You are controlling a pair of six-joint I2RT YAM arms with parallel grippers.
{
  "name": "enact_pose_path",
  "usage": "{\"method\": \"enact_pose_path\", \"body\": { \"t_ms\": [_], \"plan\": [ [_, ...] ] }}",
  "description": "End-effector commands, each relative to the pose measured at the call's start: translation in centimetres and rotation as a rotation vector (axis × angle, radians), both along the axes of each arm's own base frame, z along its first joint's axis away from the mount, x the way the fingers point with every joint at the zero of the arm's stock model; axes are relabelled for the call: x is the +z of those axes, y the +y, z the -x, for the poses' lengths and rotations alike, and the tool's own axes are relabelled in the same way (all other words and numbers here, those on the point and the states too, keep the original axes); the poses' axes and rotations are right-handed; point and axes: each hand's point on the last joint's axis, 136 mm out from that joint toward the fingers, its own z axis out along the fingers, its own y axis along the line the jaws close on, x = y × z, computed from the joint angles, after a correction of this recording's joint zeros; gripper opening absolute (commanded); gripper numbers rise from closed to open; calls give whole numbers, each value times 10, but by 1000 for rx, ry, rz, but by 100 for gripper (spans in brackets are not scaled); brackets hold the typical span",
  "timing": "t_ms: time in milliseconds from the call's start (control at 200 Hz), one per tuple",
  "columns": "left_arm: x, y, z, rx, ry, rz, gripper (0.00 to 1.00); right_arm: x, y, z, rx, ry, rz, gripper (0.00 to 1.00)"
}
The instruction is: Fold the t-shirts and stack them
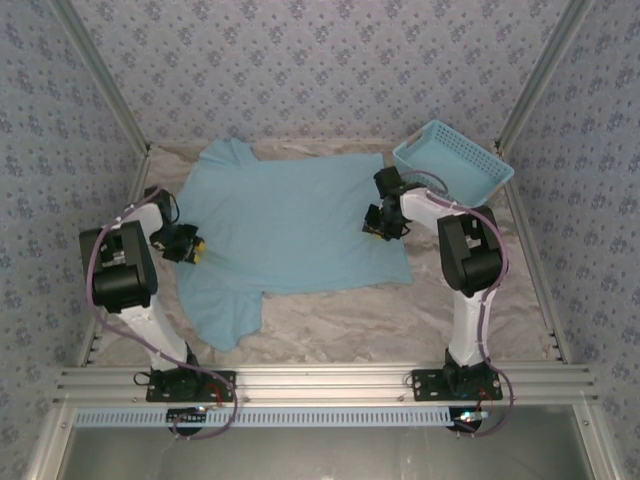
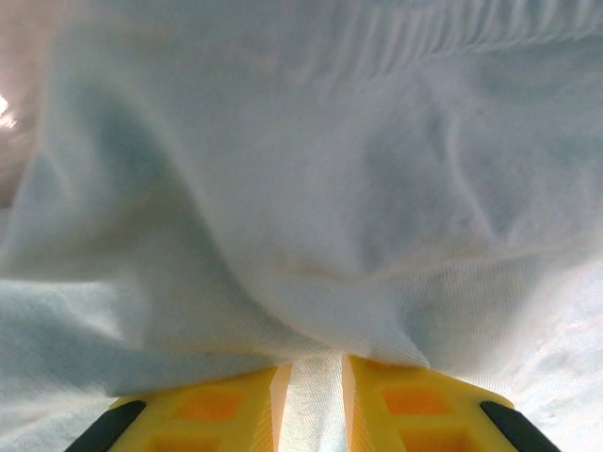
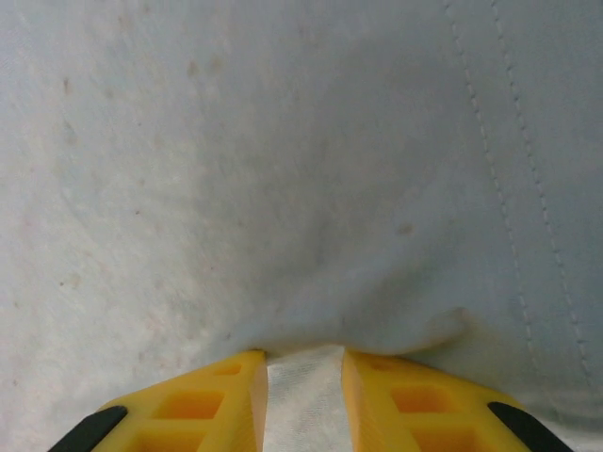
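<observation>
A light sky-blue t-shirt [image 1: 290, 220] lies spread flat on the table, plain side up, with one sleeve at the back left and one at the front left. My left gripper [image 1: 194, 248] sits at the shirt's left edge, part open on the t-shirt [image 2: 311, 188], its yellow fingers [image 2: 217, 410] not yet closed. At the right edge my right gripper [image 1: 376, 226] is part open on the t-shirt [image 3: 283, 188], its yellow fingertips [image 3: 396, 400] close up in the right wrist view. No lettering shows.
A light-blue plastic lattice basket [image 1: 452, 160] stands at the back right, just behind the right arm. The marbled tabletop [image 1: 400, 320] is bare in front of the shirt. Patterned walls enclose the sides and back.
</observation>
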Motion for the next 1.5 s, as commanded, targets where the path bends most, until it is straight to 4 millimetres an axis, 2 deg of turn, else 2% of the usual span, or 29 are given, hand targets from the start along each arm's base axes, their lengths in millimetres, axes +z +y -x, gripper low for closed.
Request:
{"method": "enact_pose_path", "body": {
  "t_ms": [0,60,145,215,260,290,385,440,500,565,630,679,699,764,849,939,1229,1294,1389,1499],
  "plan": [
    [-22,4,-17,-71,12,-15,24,-24,-25,3,-73,105,37,31],
    [-20,6,-36,-100,-17,-16,25,-23,-24,-11,-70,96,7,31],
    [-8,8,-46,-116,-16,-18,28,-14,-20,-28,-39,74,-12,31],
    [12,14,-46,-119,-31,-64,38,1,-16,-34,-15,39,-21,35],
    [30,21,-41,-128,-44,-112,47,16,-15,-37,-13,1,-26,38],
    [42,24,-33,-134,-48,-145,50,27,-15,-37,-14,-28,-28,41],
    [64,28,10,-143,-26,-208,51,55,-21,-28,-41,-85,-29,47],
    [64,19,43,-136,7,-194,50,67,-25,-18,-51,-107,-28,48],
    [54,1,85,-138,67,-150,47,76,-29,-5,-79,-118,-38,48],
    [41,-18,131,-142,145,-124,46,77,-31,15,-99,-111,-55,48],
    [29,-36,166,-118,179,-79,45,78,-31,31,-108,-108,-77,48],
    [22,-48,185,-94,182,-45,45,80,-32,42,-107,-105,-88,48],
    [21,-52,190,-87,183,-31,45,71,-33,55,-105,-76,-90,48],
    [16,-61,205,-66,196,-5,46,63,-37,72,-122,-37,-114,50],
    [10,-65,211,-63,194,2,47,52,-48,87,-150,1,-133,50],
    [1,-66,210,-59,196,8,48,47,-57,95,-168,10,-141,50],
    [-2,-62,181,-50,103,-31,44,40,-69,110,-168,26,-125,50],
    [-6,-63,178,-63,102,-30,37,36,-70,113,-174,30,-121,50],
    [-13,-65,179,-80,114,-28,23,29,-71,117,-198,51,-124,49],
    [-8,-58,185,-86,118,-71,5,22,-77,120,-235,79,-92,47]
  ]
}}
